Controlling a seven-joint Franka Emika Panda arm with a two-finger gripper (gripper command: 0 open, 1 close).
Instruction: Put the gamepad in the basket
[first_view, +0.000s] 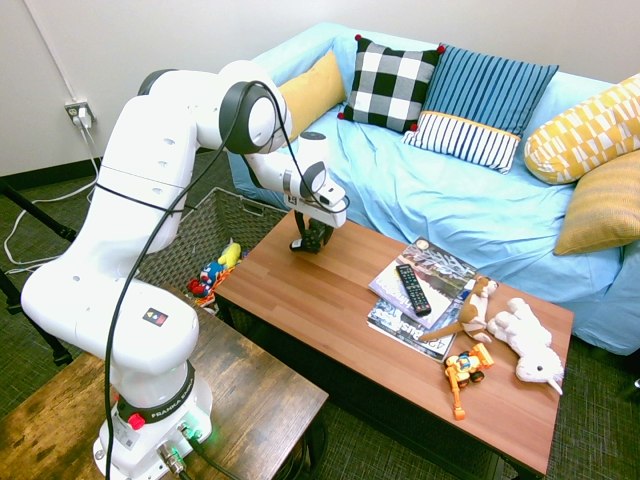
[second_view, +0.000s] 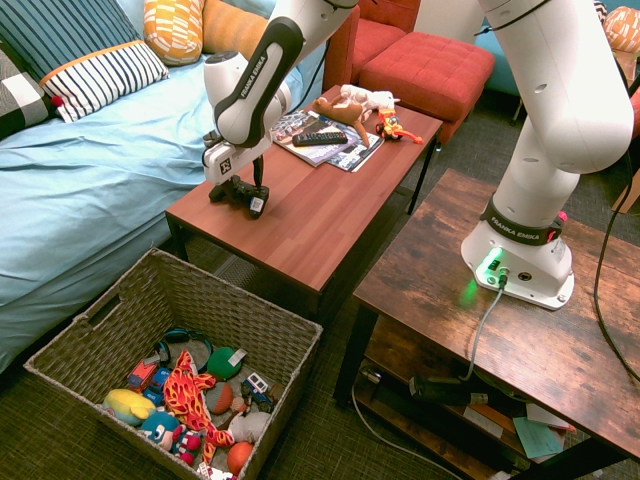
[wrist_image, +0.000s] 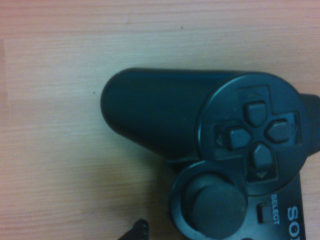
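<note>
The robot's fingers are wide apart, down low at the black gamepad. I can't tell if they touch it. The gamepad lies on the brown wooden surface, near the end by the big basket. Up close you can see one handle, the arrow buttons, a round stick and the word SELECT.

The basket sits on the floor, lower than the gamepad. It has toys inside: a green one, a yellow one, an orange ball and more. Further along the surface, a black remote lies on some magazines. Next to them are a brown soft toy, a white one and an orange toy.
</note>
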